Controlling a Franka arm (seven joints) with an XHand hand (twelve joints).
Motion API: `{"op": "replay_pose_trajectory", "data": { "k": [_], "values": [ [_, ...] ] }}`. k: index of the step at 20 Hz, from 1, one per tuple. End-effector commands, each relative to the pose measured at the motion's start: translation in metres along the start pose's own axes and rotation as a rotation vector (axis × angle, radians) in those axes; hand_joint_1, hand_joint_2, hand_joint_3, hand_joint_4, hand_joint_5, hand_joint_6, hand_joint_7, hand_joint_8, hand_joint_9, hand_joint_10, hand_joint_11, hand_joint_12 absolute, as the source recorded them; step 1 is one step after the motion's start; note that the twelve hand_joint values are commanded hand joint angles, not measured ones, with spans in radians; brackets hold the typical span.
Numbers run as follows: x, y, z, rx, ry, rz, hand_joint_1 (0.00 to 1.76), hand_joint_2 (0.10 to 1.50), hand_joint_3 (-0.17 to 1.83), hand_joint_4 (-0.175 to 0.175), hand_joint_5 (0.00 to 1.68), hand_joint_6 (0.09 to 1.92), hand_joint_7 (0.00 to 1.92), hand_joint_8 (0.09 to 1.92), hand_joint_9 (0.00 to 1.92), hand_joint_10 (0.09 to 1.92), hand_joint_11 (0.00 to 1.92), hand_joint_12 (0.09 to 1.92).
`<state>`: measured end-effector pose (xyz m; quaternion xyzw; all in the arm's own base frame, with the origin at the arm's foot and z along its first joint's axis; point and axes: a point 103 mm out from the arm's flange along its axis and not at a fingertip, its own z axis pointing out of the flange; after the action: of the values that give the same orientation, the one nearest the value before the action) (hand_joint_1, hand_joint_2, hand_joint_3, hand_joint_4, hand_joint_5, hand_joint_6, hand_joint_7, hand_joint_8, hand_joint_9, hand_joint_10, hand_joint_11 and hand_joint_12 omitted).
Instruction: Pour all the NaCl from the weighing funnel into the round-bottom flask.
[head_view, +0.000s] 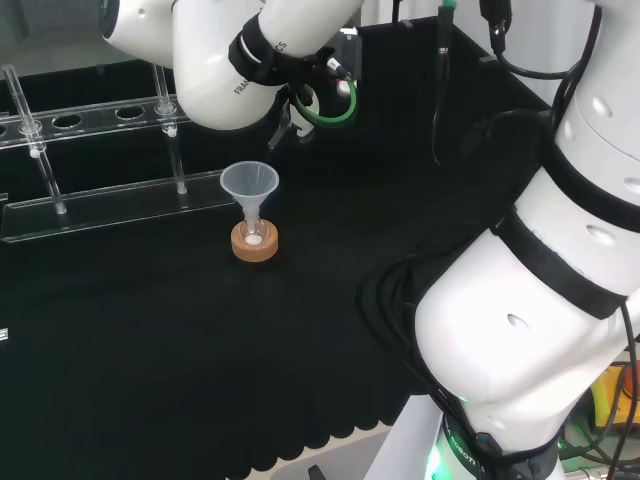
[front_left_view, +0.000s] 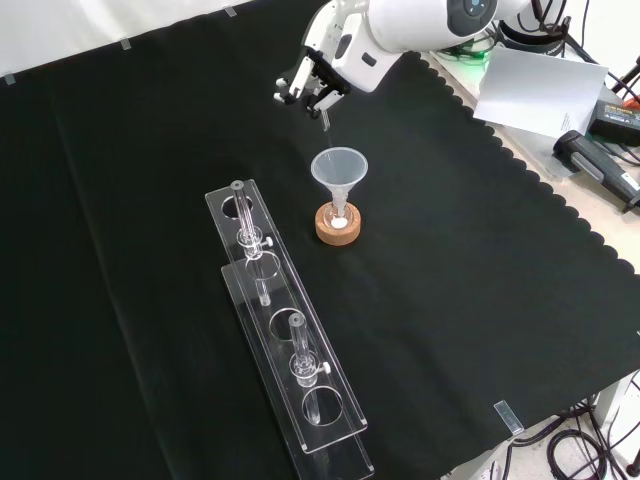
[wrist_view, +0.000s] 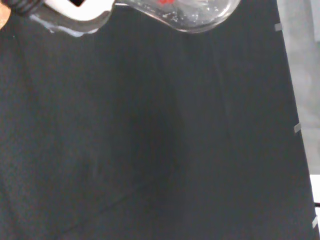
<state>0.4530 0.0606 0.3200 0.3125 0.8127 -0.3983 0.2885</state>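
Nearest in the front view, a clear rack stands on the black surface (front_left_view: 480, 300), clear of the work. Beyond it, at centre, a funnel (front_left_view: 339, 172) sits in the round-bottom flask (front_left_view: 339, 217) on its cork ring (front_left_view: 339, 230); white grains show inside. At 12 o'clock of the funnel, the hand (front_left_view: 312, 82) pinches the glass weighing funnel (front_left_view: 325, 118), its spout hanging above and behind the rim. Risk, as judged: the spout stands off-centre, so remaining NaCl could fall onto the cloth, or a descending spout could tip the unsupported funnel.
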Motion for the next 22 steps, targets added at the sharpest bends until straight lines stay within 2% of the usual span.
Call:
{"op": "replay_pose_trajectory", "data": {
  "k": [1,10,22],
  "values": [
    [-0.002,0.000,-0.005,-0.027,-0.030,-0.011,1.10,0.73,0.50,0.175,1.30,0.56,1.66,0.09,1.30,0.10,0.00,1.56],
    [-0.008,0.000,0.012,-0.074,-0.067,-0.020,1.11,0.69,0.55,0.175,1.32,0.53,1.68,0.09,1.31,0.09,0.00,1.56],
    [-0.016,0.002,0.024,-0.064,-0.053,0.011,1.11,0.69,0.56,0.175,1.33,0.53,1.69,0.09,1.32,0.09,0.00,1.56]
  ]
}}
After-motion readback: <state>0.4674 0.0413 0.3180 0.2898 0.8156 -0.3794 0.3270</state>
